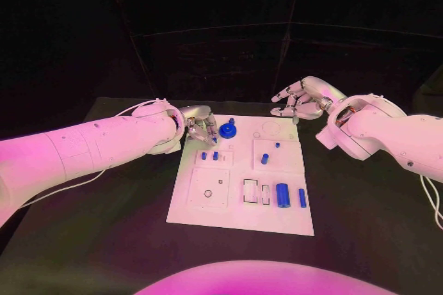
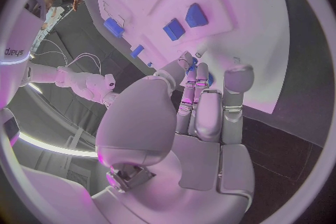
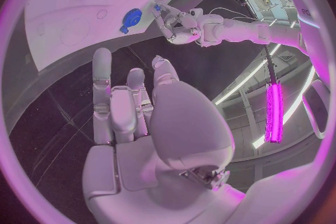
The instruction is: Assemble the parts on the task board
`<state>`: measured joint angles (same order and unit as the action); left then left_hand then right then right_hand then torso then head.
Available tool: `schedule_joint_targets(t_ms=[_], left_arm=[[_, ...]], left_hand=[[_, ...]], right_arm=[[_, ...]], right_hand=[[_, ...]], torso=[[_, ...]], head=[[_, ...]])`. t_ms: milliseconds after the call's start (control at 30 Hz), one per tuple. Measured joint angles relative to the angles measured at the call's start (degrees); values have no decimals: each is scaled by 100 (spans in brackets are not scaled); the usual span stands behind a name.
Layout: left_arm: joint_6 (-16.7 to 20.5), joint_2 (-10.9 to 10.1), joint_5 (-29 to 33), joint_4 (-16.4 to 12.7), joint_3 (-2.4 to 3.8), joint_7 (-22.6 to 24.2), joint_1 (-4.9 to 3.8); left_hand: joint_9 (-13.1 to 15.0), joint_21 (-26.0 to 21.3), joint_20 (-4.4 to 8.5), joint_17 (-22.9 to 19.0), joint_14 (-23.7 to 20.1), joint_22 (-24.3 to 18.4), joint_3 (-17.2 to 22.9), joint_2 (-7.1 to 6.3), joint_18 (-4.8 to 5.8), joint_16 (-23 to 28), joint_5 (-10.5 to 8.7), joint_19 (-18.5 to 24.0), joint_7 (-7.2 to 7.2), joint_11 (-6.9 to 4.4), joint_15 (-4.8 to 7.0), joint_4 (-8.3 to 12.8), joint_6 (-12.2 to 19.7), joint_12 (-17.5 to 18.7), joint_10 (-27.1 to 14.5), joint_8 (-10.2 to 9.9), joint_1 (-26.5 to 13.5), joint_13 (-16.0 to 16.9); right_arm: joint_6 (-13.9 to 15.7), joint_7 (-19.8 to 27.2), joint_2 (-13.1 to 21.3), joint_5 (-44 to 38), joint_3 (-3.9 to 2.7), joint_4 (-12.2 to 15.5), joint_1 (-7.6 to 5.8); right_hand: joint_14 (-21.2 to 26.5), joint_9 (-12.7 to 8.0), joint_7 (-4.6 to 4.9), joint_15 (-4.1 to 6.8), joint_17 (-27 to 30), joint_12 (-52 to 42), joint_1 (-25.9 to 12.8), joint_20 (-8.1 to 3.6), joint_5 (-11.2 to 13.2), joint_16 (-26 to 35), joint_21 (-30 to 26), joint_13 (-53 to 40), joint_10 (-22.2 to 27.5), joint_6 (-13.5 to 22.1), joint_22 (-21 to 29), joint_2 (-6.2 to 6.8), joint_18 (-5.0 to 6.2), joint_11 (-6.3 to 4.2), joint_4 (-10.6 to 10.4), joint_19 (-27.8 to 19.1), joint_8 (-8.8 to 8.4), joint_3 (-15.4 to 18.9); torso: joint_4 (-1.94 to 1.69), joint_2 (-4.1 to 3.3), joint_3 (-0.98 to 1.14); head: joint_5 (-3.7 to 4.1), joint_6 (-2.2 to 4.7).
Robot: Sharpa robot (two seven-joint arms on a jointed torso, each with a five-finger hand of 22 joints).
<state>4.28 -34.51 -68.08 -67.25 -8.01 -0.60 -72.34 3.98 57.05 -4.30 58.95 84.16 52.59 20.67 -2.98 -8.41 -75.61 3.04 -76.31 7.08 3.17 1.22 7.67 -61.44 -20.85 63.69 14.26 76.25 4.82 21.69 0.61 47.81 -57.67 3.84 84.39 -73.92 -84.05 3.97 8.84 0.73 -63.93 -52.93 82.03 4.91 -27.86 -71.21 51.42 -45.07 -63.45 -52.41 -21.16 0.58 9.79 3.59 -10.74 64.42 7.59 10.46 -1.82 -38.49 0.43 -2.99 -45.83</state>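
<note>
A white task board [image 1: 242, 208] lies flat in the middle of a black counter [image 1: 369, 205], its long side running away from the robot. Small blue parts sit on it: two cylinders lying [image 1: 282, 194] side by side near the front right corner, a short peg [image 1: 264, 158] standing in a raised square further back, two small pegs [image 1: 215, 156] on the left side, and a round blue knob [image 1: 227, 130] near the far left corner.

The left hand [image 1: 200, 127] reaches in over the far left corner of the board, its fingertips [image 2: 187, 63] curled down just beside the blue knob. The fingers neither grip the knob nor touch it.

The right hand [image 1: 300, 98] hovers above the counter just beyond the far right corner of the board, holding nothing, its fingers [image 3: 103, 81] spread apart and loosely extended, well clear of the parts.
</note>
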Motion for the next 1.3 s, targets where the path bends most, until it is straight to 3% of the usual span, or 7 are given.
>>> schedule_joint_targets(t_ms=[1200,1300], left_arm=[[-269,146,-12,193,7,-124,67],[-285,148,-12,200,7,-134,71]], left_hand=[[-13,0,-1,-41,0,-2,16,-1,0,22,0,0,-1,1,-1,17,3,22,-1,-7,2,-19],[-18,-1,-1,-64,0,6,25,-34,0,22,0,1,25,1,-1,26,29,90,-1,-90,-30,-41]], right_arm=[[1,-1,27,4,1,17,1],[1,-2,29,4,1,19,1]], right_hand=[[0,0,0,0,2,0,0,0,2,0,0,-1,0,0,-1,0,0,0,0,0,0,0],[0,0,0,0,2,0,0,0,2,0,0,-1,0,0,-2,0,0,0,0,0,0,0]], torso=[[-7,-1,3],[-7,0,3]], head=[[38,-49],[41,-49]])
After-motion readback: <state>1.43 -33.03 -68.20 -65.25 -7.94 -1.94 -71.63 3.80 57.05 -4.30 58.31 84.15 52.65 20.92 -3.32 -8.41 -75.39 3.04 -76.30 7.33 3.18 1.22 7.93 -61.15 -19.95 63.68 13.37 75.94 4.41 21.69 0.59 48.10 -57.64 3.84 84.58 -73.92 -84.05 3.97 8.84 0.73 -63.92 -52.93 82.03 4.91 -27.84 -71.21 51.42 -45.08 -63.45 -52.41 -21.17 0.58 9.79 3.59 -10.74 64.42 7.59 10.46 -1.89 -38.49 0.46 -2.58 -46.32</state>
